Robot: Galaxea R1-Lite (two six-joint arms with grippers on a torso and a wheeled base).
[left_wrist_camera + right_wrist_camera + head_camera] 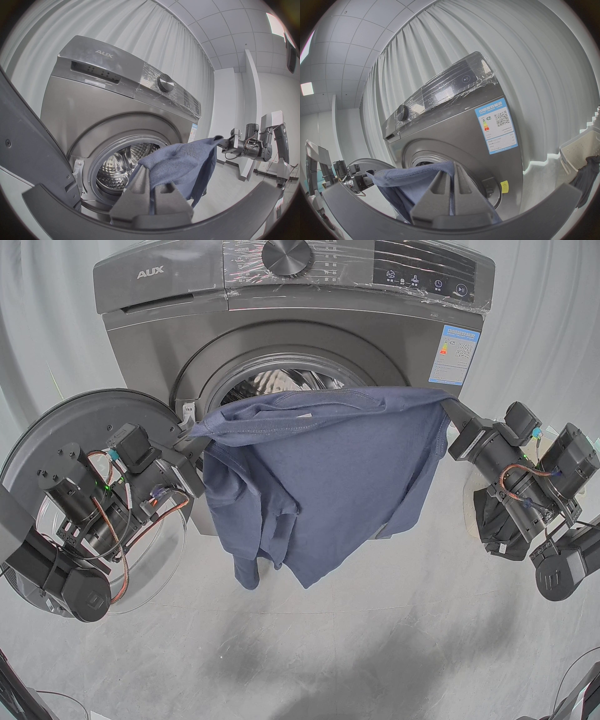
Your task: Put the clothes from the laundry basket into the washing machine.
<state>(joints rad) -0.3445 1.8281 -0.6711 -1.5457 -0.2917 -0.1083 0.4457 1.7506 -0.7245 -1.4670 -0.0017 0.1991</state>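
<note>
A navy T-shirt point(337, 471) hangs stretched between the two arms, directly in front of the round opening of the grey front-loading washing machine point(156, 359). The left gripper point(154, 176) is clenched on one upper corner of the shirt, the cloth pinched between its dark fingers, close to the hinge side of the opening. The right gripper point(451, 170) is clamped on the opposite upper corner, out toward the machine's right edge and just below the blue-and-white label point(457, 354). The top hem runs almost level from one pincer to the other and covers the lower part of the opening. The rest of the shirt droops in loose folds, and a sleeve and the lowest tip dangle above the pale marbled floor point(312, 646) without touching it. Above the hem, a strip of the shiny perforated drum point(281, 379) shows. The machine's round door point(81, 421) stands swung wide open on the robot's left, behind the left arm. A dial point(286, 255) sits at the middle of the control panel, which is wrapped in clear film. The white laundry basket point(578, 150) stands on the floor to the right of the machine, behind the right arm, with a dark garment point(586, 178) spilling over its rim. A pale pleated curtain point(543, 62) hangs behind the machine.
</note>
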